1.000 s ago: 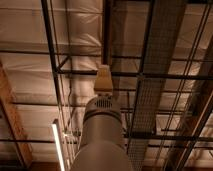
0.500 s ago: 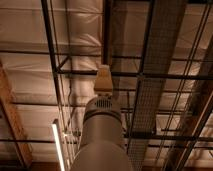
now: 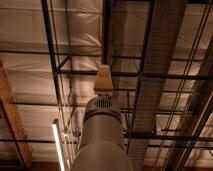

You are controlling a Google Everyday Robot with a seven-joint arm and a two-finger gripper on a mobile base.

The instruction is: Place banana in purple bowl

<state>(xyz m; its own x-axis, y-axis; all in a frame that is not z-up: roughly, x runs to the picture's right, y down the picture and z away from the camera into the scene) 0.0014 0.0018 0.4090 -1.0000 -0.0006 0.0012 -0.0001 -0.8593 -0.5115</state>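
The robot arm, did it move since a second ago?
No. The arm has the same place under the dark ceiling beam and beside the light tube. Its tool points up at the ceiling, as before.

No lettering, label, brand or number can be read anywhere here, not on the grey arm [image 3: 102, 135] reaching up the middle, nor on the ceiling beams [image 3: 150, 75] above it. The gripper shows in this upward view.
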